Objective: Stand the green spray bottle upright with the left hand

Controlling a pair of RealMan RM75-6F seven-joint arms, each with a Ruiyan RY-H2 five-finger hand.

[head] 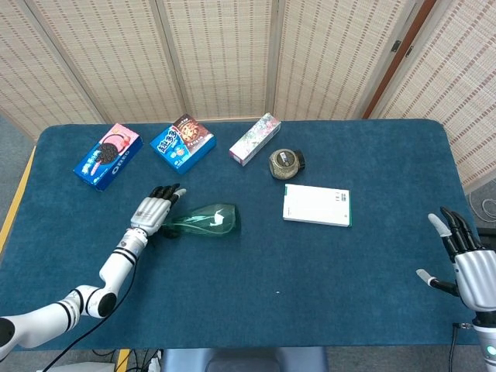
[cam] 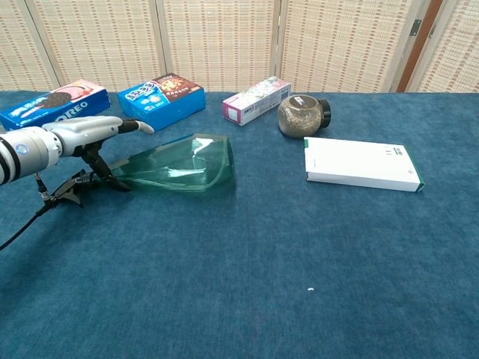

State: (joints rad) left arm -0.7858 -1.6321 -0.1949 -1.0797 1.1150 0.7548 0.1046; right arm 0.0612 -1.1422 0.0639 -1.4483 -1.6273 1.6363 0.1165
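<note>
Green spray bottle (head: 203,220) from the head view: on its side on the desk (head: 256,310), neck toward the left hand (head: 151,213), which is open at the narrow end; right hand (head: 463,260) idles, fingers spread, holding nothing. Chest view: green spray bottle (cam: 183,168) looks like thin clear plastic, probably light, empty, slippery, so I'd grab near the neck. Oreo box (cam: 52,108) and jar (cam: 301,116) sit well apart, nothing blocking.

- The left hand (head: 152,211) has a silver-grey metallic back, with black fingers (head: 164,191) tipped in pale grey.
- Its wrist carries black and white ringed bands; the left forearm (head: 116,268) behind is a glossy white tube with dark joint seams.
- A thin black cable (cam: 21,227) trails from the wrist.
- The right hand (head: 463,263) is silver-grey too, with black fingers and pale tips.
</note>
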